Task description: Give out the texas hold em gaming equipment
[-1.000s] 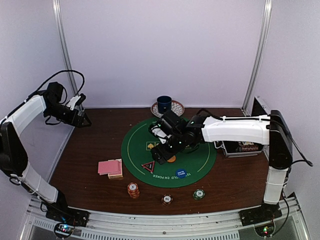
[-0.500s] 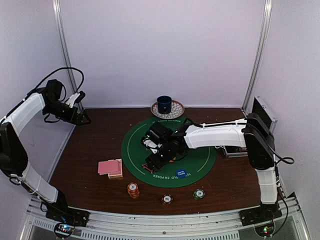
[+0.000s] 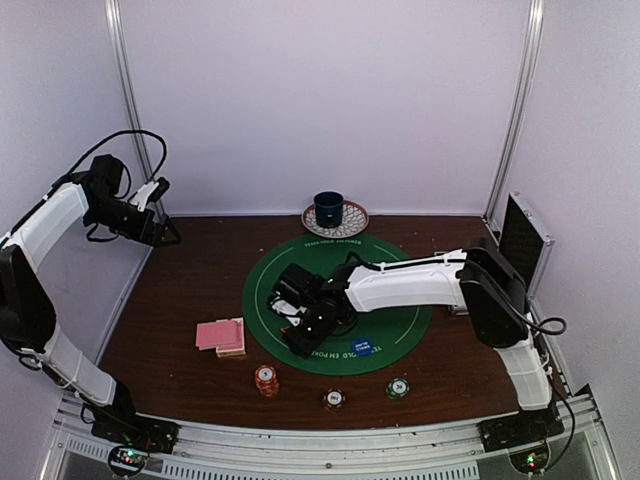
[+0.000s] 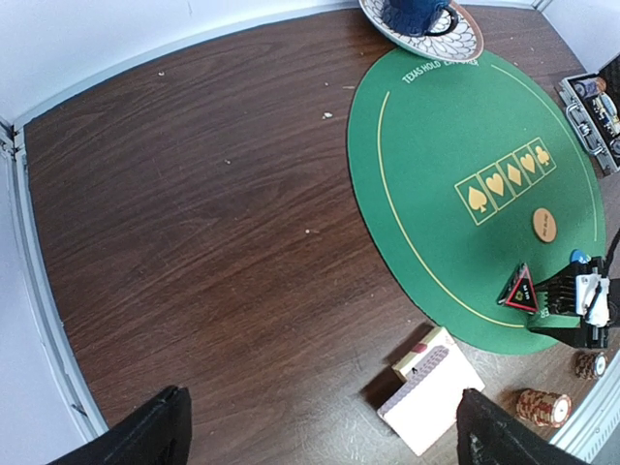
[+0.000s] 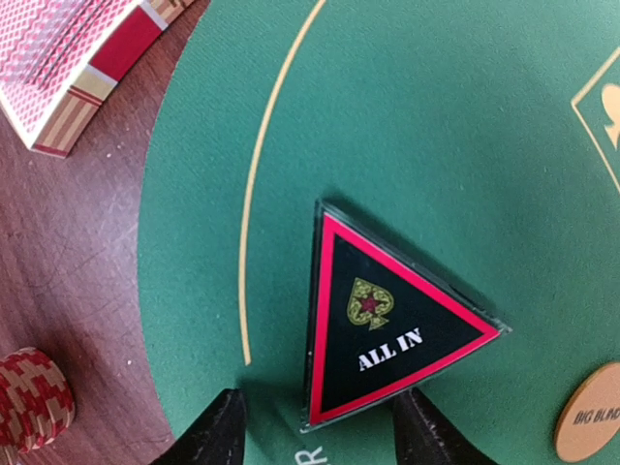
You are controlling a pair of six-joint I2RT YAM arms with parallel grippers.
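Dark wood table (image 4: pixel 194 213) holds a green mat (image 5: pixel 436 145), at whose near-left edge the triangle marker (image 5: pixel 387 310) lies flat between the right gripper's (image 5: pixel 322 397) part-open jaws, a corner toward the wrist; the left gripper (image 4: pixel 320 402) gapes wide, well off the mat.

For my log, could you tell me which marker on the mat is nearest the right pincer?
The black-red triangle marker, lying between the fingers of the right pincer; the orange disc and blue disc sit farther off.
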